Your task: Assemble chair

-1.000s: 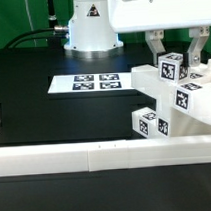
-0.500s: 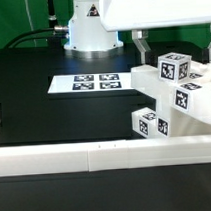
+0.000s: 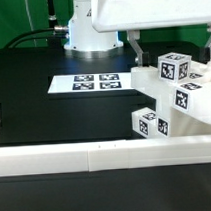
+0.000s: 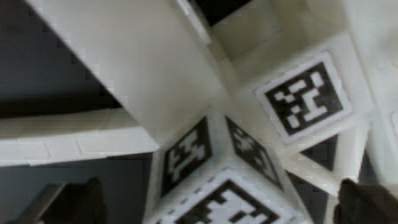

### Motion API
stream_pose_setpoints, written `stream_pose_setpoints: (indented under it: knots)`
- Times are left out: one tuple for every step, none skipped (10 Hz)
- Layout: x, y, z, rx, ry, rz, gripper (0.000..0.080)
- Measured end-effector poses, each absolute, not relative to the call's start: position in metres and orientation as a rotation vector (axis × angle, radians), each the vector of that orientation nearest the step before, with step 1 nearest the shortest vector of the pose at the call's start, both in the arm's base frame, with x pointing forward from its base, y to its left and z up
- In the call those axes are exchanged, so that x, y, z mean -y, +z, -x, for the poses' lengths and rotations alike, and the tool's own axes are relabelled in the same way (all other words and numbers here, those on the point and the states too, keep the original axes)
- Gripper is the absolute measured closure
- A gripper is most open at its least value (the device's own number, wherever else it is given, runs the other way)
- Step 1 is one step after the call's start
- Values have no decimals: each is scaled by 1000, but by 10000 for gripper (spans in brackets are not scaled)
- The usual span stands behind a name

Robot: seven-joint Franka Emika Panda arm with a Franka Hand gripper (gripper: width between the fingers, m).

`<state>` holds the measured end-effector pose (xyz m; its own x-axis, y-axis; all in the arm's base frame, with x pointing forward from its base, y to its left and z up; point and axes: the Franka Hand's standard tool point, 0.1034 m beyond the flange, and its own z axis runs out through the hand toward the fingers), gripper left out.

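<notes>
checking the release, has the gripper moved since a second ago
Yes. The gripper has opened, its left finger now nearer the robot base in the exterior view.

Chair (image 3: 173,95) at the exterior view's right on the surface (image 3: 44,117), marker board (image 3: 97,83) behind it toward the middle, border wall (image 3: 96,154) along the front, claw (image 3: 168,42) above the chair

Even, bright light falls from overhead. The white chair pieces (image 3: 171,95) glare, nearly blown out, against the matte black surface (image 3: 44,112), with soft shadows beneath. The wrist view is blurred and out of focus, though its tags' patterns can be made out.
</notes>
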<state>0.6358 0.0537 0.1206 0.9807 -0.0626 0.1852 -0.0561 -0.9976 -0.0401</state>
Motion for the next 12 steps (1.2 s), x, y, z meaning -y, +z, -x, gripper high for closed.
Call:
stream_pose_setpoints:
  knots:
    - [-53, 121, -636, -49, -292, 3096, 150]
    - [-53, 121, -636, 44, -293, 3104, 150]
    - [-53, 121, -636, 125, -295, 3110, 150]
    - [-53, 121, -636, 231, -297, 3112, 150]
    - [-53, 120, -636, 296, -297, 3111, 150]
    - [-53, 120, -636, 306, -297, 3110, 150]
    - [-53, 120, -636, 342, -296, 3109, 150]
    - [-54, 120, -636, 311, -296, 3110, 268]
    - [-54, 119, -635, 311, -295, 3110, 403]
    - [-54, 119, -635, 305, -296, 3110, 403]
    - [-53, 119, -635, 268, -295, 3112, 517]
    - [-53, 119, -635, 267, -295, 3112, 517]
